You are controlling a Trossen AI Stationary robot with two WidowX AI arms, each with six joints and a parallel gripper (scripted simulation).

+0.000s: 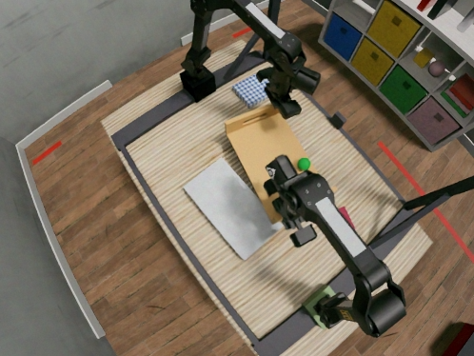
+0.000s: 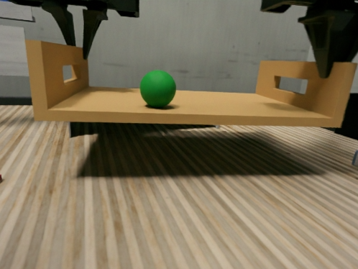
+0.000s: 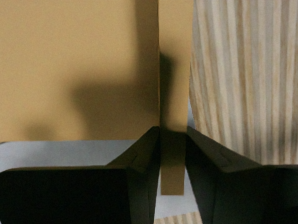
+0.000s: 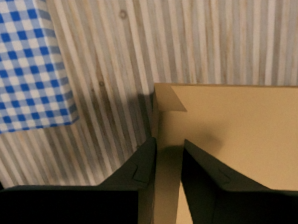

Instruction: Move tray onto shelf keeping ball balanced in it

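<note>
The orange-brown tray (image 1: 234,127) (image 2: 37,86) (image 3: 176,25) (image 4: 240,102) hangs level above the table, its shadow beneath it. The green ball (image 1: 304,164) (image 2: 158,88) rests on its floor, towards the left gripper's end and the long edge away from the shelf. The pale grey shelf (image 1: 224,205) (image 3: 75,152) lies beside the tray, whose long edge overlaps it in the top view. My left gripper (image 2: 80,52) (image 3: 170,133) is shut on one end wall. My right gripper (image 4: 165,144) is shut on the other; the exterior view shows one of its fingers in front of that wall.
A blue-checked item (image 1: 249,90) (image 4: 35,70) lies near the right gripper's end of the tray. A red piece (image 1: 346,218) shows beside the left arm. A green block (image 1: 316,305) is by the left arm's base. Dark frame bars (image 1: 167,228) edge the table.
</note>
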